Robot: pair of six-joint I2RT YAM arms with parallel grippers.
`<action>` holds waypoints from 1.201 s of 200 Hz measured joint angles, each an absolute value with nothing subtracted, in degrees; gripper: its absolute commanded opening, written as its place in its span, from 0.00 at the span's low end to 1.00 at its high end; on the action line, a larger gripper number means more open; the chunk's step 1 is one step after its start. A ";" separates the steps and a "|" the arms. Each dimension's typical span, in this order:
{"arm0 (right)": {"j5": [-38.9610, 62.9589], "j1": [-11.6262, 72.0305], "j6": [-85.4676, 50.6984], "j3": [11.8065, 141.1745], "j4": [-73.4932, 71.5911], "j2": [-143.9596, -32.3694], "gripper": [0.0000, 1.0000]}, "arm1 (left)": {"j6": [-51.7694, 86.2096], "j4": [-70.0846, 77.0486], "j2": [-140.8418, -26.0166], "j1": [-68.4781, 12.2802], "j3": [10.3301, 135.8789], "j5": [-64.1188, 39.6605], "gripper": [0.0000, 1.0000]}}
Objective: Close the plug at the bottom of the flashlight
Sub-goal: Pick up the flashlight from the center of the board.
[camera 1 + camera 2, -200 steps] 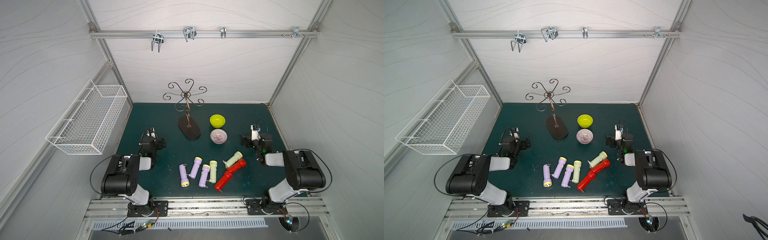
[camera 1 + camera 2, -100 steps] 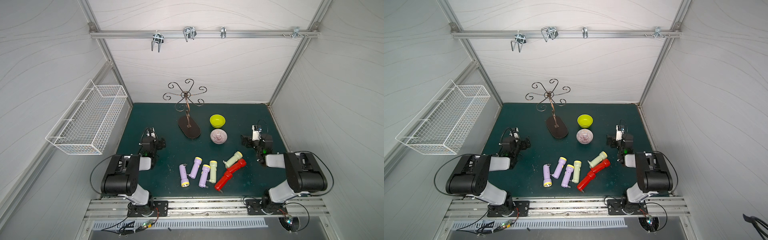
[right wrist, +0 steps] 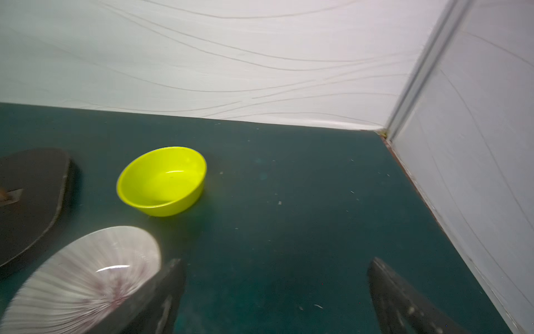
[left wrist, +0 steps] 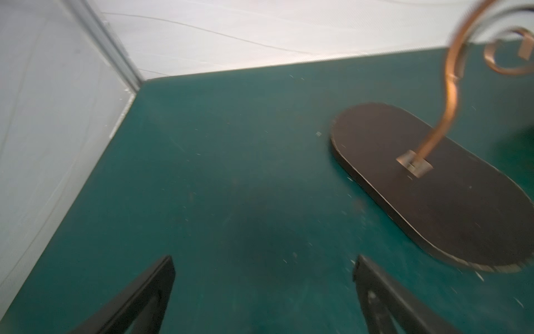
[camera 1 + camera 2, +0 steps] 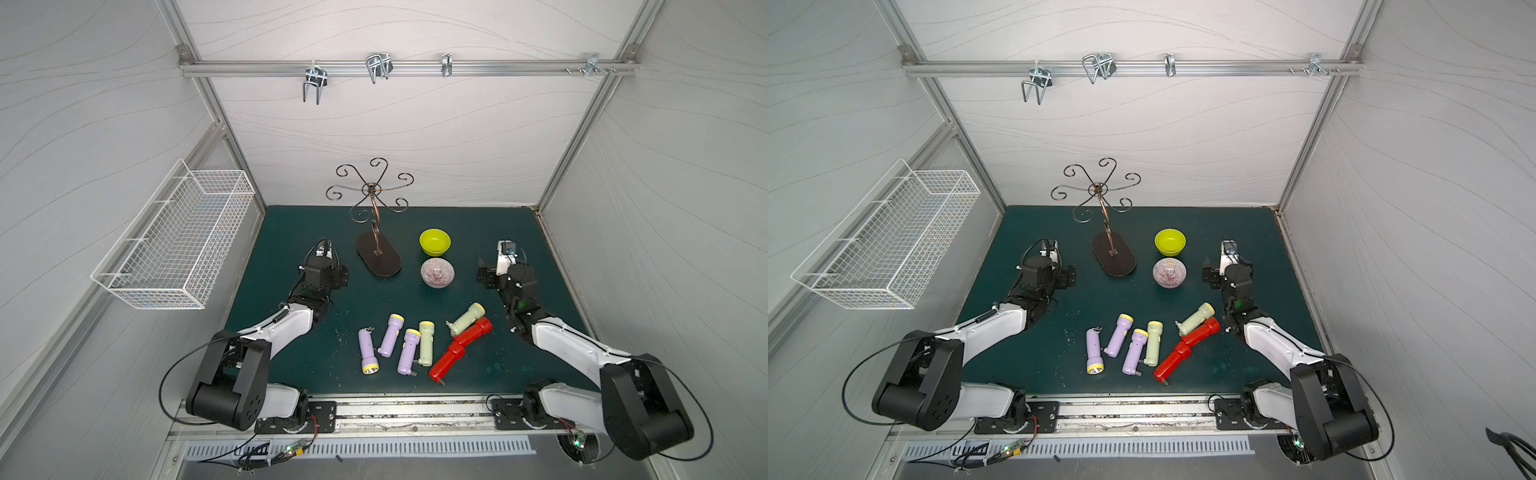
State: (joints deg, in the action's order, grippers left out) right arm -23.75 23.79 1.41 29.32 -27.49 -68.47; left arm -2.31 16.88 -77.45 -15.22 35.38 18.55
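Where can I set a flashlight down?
Bare green mat: between the left hand, the dark oval stand base and the back-left corner; and right of the yellow-green plastic bowl, ahead of the right hand. Crowded: the flashlight cluster, front centre.

Bare mat lies open left of the flashlights and along the right wall. The stand, yellow bowl and striped bowl crowd the far middle. The flashlights lie packed close, with narrow gaps.
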 measured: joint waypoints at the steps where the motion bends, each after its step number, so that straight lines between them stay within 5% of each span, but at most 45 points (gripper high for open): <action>1: -23.90 24.05 1.43 29.50 -27.22 -68.47 0.99 | -2.31 16.71 -77.38 -15.33 35.48 18.57 1.00; 87: -35.16 43.55 -0.71 44.80 -7.55 -71.35 0.99 | 19.09 5.89 -64.51 -17.85 40.23 20.14 1.00; 137: -32.62 45.43 -5.34 46.54 -0.10 -69.82 0.99 | 40.73 -10.48 -61.43 -17.65 42.70 26.98 1.00; 186: -28.75 45.50 -7.94 47.92 6.83 -68.51 0.99 | 47.11 -25.67 -64.69 -17.52 46.78 27.99 0.99; 240: -24.47 46.22 -8.14 47.70 9.13 -69.60 0.90 | 48.47 -43.86 -73.34 -33.80 56.18 27.14 0.99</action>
